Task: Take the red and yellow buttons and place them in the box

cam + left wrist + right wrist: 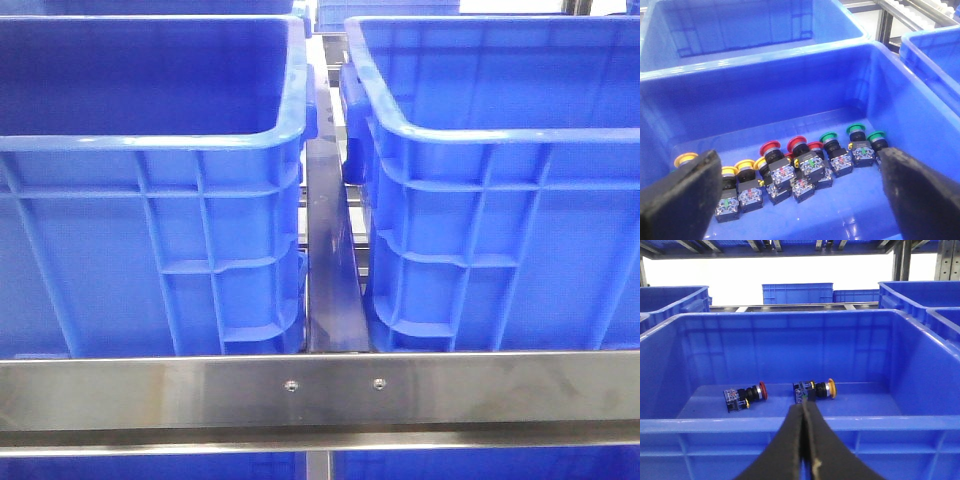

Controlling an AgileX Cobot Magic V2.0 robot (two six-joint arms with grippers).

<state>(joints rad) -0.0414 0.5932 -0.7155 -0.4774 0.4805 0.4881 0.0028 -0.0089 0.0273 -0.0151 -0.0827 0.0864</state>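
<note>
In the left wrist view my left gripper [800, 200] is open and empty above a blue crate's floor [840, 220]. A row of push buttons lies there: yellow ones [742, 175] on one side, red ones [775, 157] in the middle, green ones [832, 145] on the other side. In the right wrist view my right gripper [804, 409] is shut with nothing between its fingers, on the near side of another blue crate [800, 430]. In that crate lie one red button [746, 395] and one yellow button [817, 389], both on their sides. Neither gripper shows in the front view.
The front view shows two tall blue crates, left [150, 150] and right [500, 150], with a narrow gap [328, 260] between them and a steel rail [320, 385] across the front. More blue crates [797, 292] and shelf frames stand behind.
</note>
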